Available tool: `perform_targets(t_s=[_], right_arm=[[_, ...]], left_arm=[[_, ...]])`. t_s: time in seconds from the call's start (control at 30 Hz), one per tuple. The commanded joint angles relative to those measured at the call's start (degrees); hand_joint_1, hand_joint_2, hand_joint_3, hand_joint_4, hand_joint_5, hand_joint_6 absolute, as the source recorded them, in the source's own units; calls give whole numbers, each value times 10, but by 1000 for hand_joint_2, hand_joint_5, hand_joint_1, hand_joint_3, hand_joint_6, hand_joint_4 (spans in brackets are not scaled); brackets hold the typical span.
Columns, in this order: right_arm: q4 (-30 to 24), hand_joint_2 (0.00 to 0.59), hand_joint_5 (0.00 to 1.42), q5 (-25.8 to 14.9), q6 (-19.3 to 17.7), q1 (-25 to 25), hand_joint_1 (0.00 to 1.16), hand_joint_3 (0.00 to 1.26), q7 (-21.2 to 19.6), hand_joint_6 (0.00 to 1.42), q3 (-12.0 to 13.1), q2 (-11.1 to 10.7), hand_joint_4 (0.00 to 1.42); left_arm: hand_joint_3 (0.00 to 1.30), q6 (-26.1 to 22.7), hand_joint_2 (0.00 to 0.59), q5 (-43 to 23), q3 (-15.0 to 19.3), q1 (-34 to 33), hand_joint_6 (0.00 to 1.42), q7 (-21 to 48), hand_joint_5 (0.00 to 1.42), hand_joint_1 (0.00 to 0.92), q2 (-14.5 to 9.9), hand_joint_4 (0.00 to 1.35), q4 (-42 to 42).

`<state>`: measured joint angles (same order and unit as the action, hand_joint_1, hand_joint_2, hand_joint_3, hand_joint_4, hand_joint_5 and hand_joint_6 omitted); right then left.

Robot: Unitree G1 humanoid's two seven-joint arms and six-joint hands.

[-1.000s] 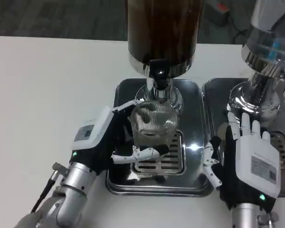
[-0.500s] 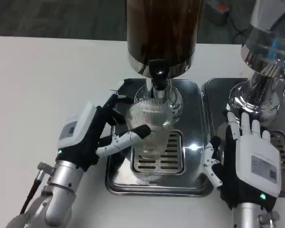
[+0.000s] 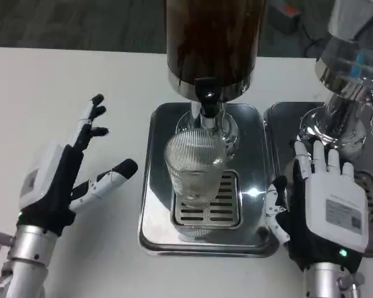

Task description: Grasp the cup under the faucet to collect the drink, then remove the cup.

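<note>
The white table (image 3: 62,74) carries two steel drip trays (image 3: 158,180) side by side, the second (image 3: 280,124) at right

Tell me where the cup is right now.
In the head view, the ribbed clear cup stands centre on the drip tray, under the faucet, between both hands.

— Was there anything to read on the hands?

— The right hand (image 3: 326,214) carried a grey label on its white back, but the print was too small and blurred to read. The left hand (image 3: 53,180) had a similar grey patch, equally illegible.

— And on the dispenser (image 3: 212,43)?

— No readable text or brand.
</note>
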<state>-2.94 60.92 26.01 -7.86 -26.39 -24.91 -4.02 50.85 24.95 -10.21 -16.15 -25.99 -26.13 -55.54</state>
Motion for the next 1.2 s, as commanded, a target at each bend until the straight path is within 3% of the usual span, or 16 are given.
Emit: perform_targets(t_s=[0.03,0.23,0.33,0.43,0.57,0.67,0.83,0.93,1.1,1.2], right_arm=[[4,553,0,44,13,13,87,55,22,0,-17,-27,0],[8,538,0,50,2,11,42,35,37,0,-22,-55,0],[6,543,0,44,1,11,39,36,37,0,-22,-55,0],[5,546,0,40,1,10,36,36,38,0,-21,-52,0],[5,548,0,34,2,9,34,36,40,0,-19,-49,0],[6,549,0,29,2,9,32,36,42,0,-18,-48,0],[8,549,0,24,1,11,29,36,39,0,-19,-46,0],[10,549,0,20,1,13,28,36,39,0,-18,-43,0],[13,549,0,17,2,17,26,36,37,0,-16,-38,0],[14,552,0,17,3,18,27,36,35,0,-14,-34,0]], left_arm=[[0,-24,52,49,-20,14,1,13,6,0,-39,0,16],[0,-87,58,121,-48,36,0,-18,0,0,-58,0,56],[0,-67,60,96,-35,44,0,-10,0,0,-55,0,69],[0,-26,61,41,-14,51,0,19,0,0,-52,0,82],[0,48,64,-119,19,56,0,141,0,0,-41,0,105],[0,58,65,-237,30,60,0,251,0,0,-36,0,139],[0,-3,67,-429,43,57,0,456,0,0,-21,0,209],[0,-100,61,-547,56,34,0,605,13,0,-8,0,263],[0,-230,57,-628,85,-14,14,748,43,0,15,0,286],[0,-268,57,-624,99,-38,16,790,46,0,28,0,289]])
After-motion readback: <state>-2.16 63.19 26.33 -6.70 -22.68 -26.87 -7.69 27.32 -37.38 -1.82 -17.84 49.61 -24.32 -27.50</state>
